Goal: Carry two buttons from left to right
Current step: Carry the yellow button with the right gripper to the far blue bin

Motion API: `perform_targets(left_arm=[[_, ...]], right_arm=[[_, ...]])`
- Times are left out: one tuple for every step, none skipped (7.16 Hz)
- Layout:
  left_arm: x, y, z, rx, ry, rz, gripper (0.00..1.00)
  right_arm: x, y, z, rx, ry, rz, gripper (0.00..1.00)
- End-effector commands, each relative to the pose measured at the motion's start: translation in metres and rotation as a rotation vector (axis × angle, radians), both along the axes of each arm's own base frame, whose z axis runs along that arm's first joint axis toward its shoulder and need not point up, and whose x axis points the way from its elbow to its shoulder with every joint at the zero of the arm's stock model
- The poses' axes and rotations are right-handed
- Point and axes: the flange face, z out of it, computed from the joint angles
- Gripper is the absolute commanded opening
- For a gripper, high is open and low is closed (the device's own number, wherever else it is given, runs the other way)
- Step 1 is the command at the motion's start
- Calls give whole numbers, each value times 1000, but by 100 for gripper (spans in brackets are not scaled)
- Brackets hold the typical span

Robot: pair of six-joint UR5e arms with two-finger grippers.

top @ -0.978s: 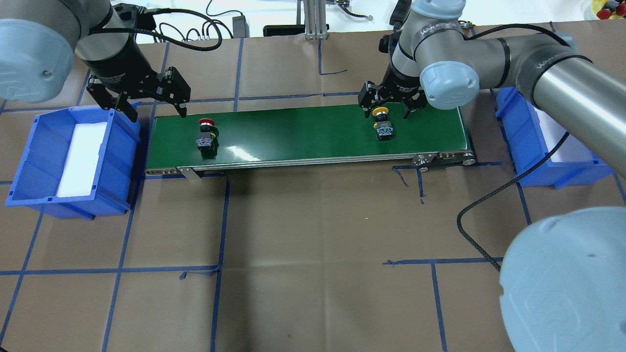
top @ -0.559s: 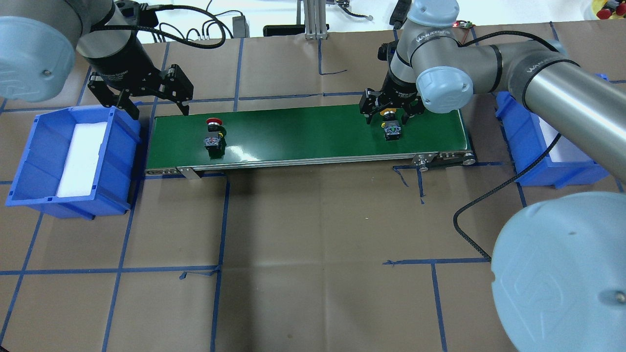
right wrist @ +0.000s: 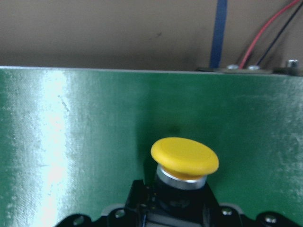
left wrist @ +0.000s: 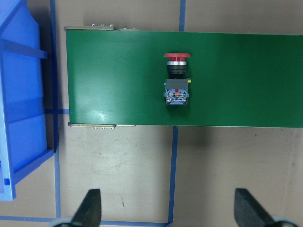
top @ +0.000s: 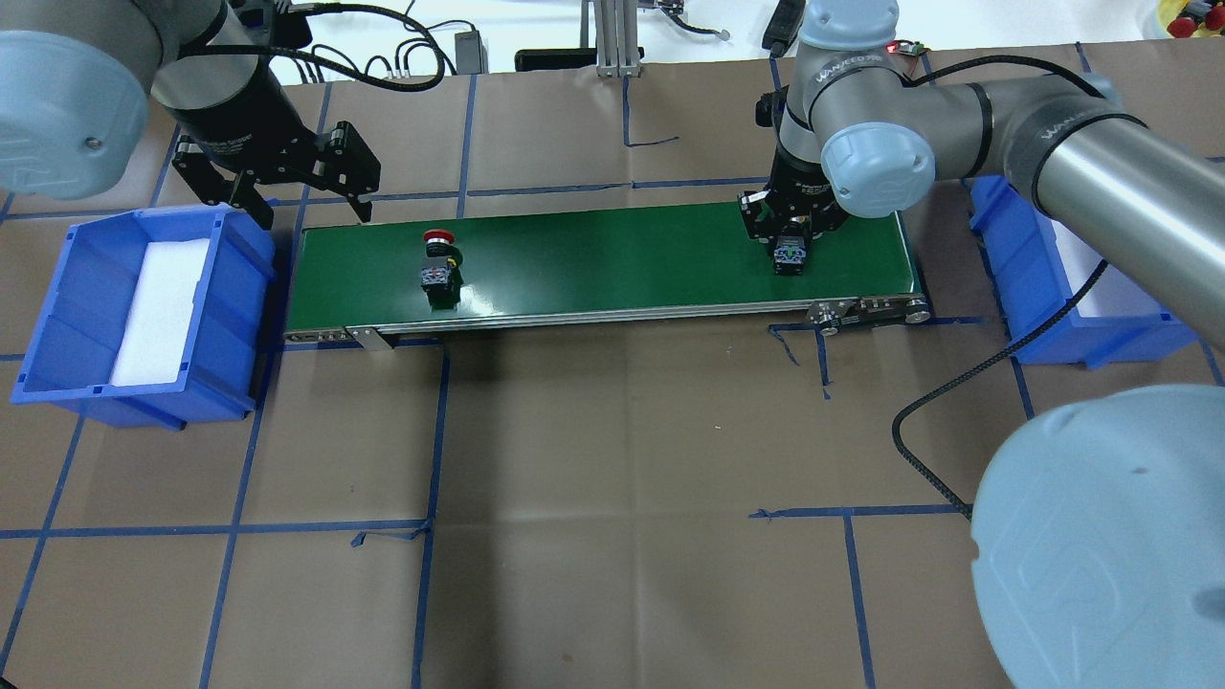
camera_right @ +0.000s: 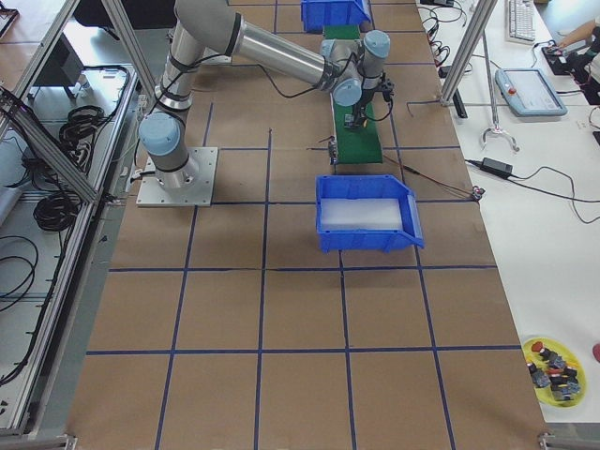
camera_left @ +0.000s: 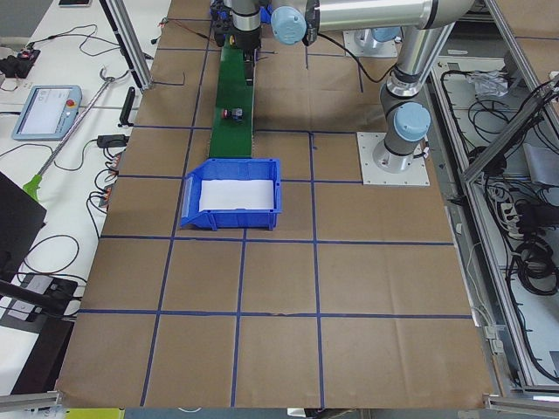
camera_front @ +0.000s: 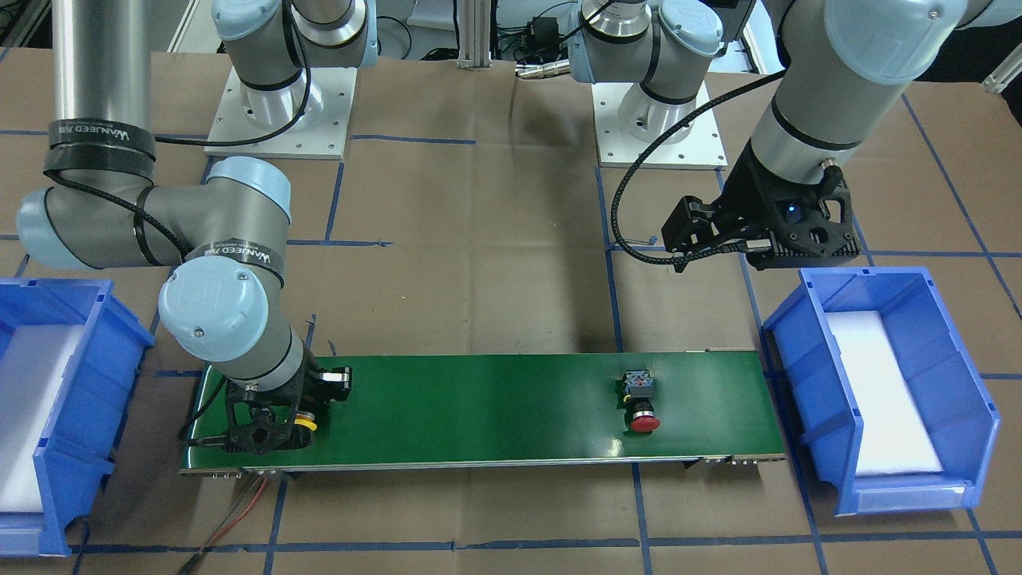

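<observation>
My right gripper (top: 790, 241) was clamped on the yellow button (right wrist: 185, 158) near the right end of the green belt (top: 612, 254). Overhead, the wrist hid the cap. The wrist camera showed it plainly, with the fingertips at the bottom edge. The left gripper (top: 311, 203) hung raised near the belt's left end, jaws wide apart. The red button (left wrist: 176, 78) lay on its side on the belt's left part, with green showing on every side. Past the belt's right end, my arm half covered the blue bin (top: 1029, 277).
</observation>
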Motion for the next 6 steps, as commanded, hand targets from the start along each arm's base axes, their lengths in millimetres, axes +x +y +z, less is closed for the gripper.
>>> perform_targets(left_arm=[[0,1,0,-1,0,0,100],[0,2,-1,1,0,0,100],[0,2,0,-1,1,0,100],[0,2,1,-2,1,0,100],[0,2,1,-2,1,0,100],[0,2,0,-2,1,0,100]], right_arm=[[-58,9,77,-44,41,-65,4],[-107,14,124,-44,37,-33,4],[-163,12,150,-57,39,42,5],[-222,13,149,-44,34,88,5],[-264,16,136,-23,17,105,5],[-294,25,127,-8,4,108,4]])
